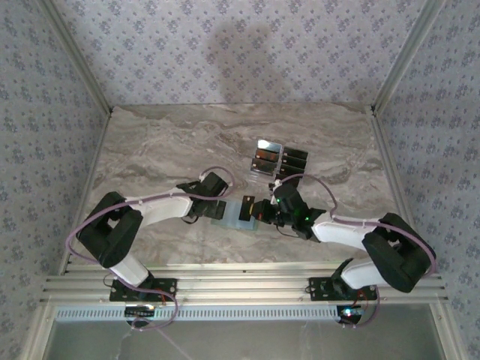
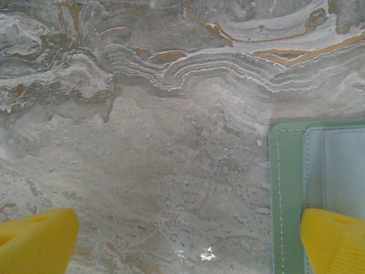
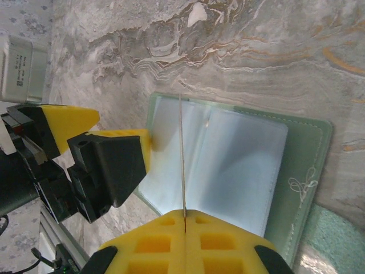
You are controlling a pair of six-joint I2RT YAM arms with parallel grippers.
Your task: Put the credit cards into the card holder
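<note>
Yellow jaws of my right gripper are clamped on one credit card, held on edge over the right-hand part of the open card holder, which lies flat on the marble table. I can't tell whether the card touches it. My left gripper is spread wide, one jaw over the holder's green border. Spare cards sit farther back.

Grey marble-patterned tabletop, pale floral-papered walls, ribbed aluminium rail along the near edge.
</note>
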